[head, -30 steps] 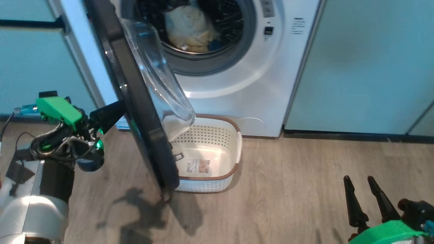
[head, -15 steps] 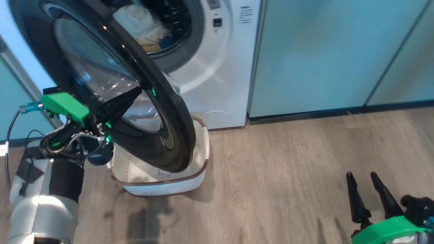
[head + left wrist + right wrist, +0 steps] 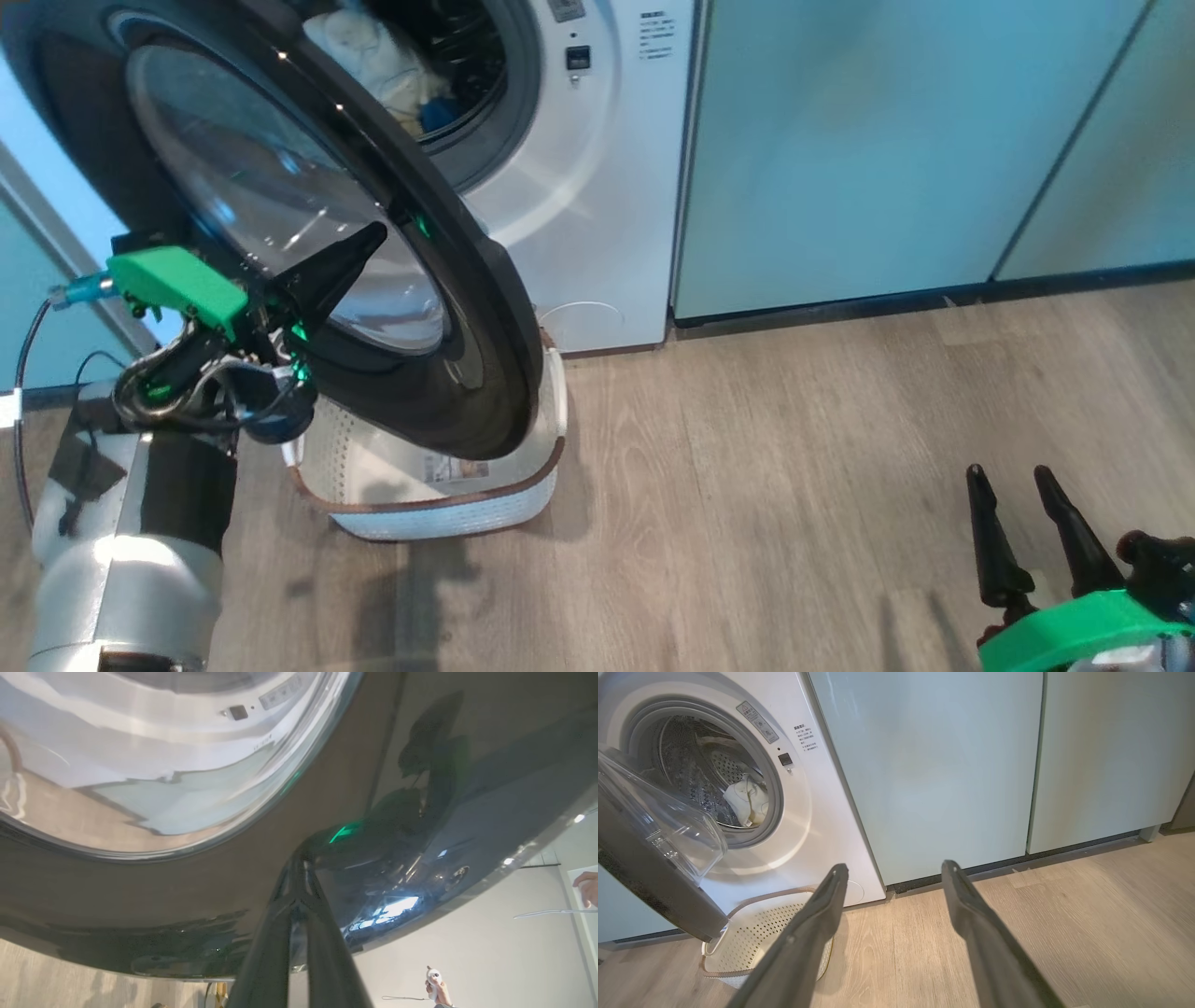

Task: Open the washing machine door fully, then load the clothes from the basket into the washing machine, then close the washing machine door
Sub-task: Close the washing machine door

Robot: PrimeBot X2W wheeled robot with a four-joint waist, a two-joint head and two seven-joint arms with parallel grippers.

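Observation:
The washing machine [image 3: 597, 233] stands at upper left, its drum open. The clothes [image 3: 369, 47] lie inside the drum, pale cream with a small blue piece [image 3: 434, 114]. The washing machine door [image 3: 467, 355], glossy black with a glass porthole, hangs partly swung out over the basket [image 3: 448, 518]. My left gripper [image 3: 372, 233] is shut, its tips resting against the door's outer face [image 3: 140, 905] just beside the glass. My right gripper [image 3: 1008, 478] is open and holds nothing, low over the floor at lower right. In the right wrist view the basket [image 3: 761, 933] shows perforated side walls.
Pale green cabinet panels [image 3: 887, 140] run along the wall right of the machine. Wooden floor [image 3: 794, 467] stretches between the basket and my right gripper. A person's hand [image 3: 437, 987] holding a small controller shows past the door in the left wrist view.
The head camera has turned, so the machine sits further left. The door, seen edge-on before, now shows its outer face, with my shut left gripper still against it. The right gripper stays open.

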